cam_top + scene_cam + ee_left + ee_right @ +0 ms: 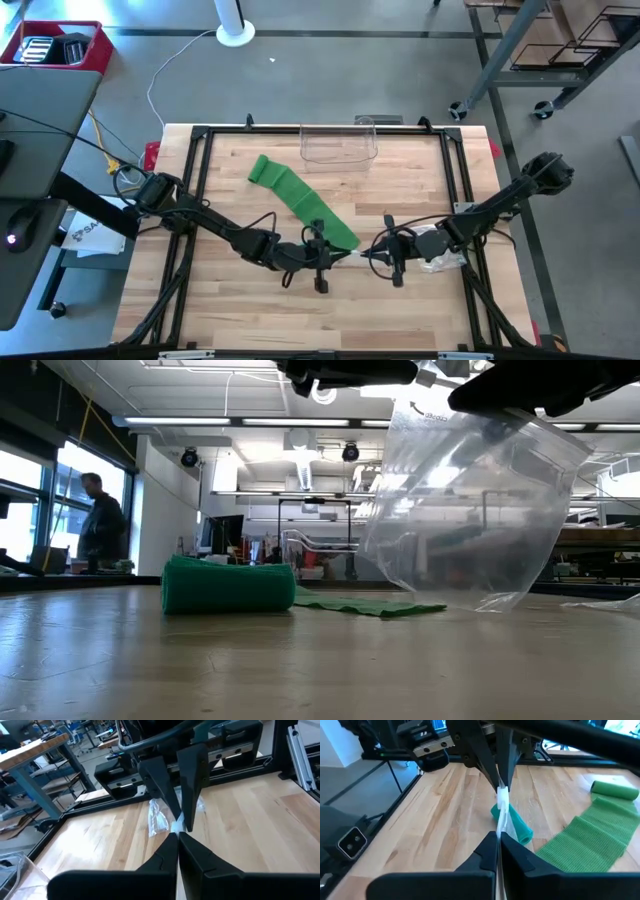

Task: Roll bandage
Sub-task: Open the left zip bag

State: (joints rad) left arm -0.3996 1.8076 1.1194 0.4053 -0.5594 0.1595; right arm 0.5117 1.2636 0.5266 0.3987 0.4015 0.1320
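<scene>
Bandage (pixel 300 203) half-unrolled on wooden table (pixel 240 320), workshop room behind.

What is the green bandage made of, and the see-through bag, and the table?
Green bandage: looks like soft woven or crepe cloth, matte, with a fine mesh texture. See-through bag: thin glossy plastic film, crinkled and shiny. Table: light wood planks with visible grain, smooth finish.
</scene>
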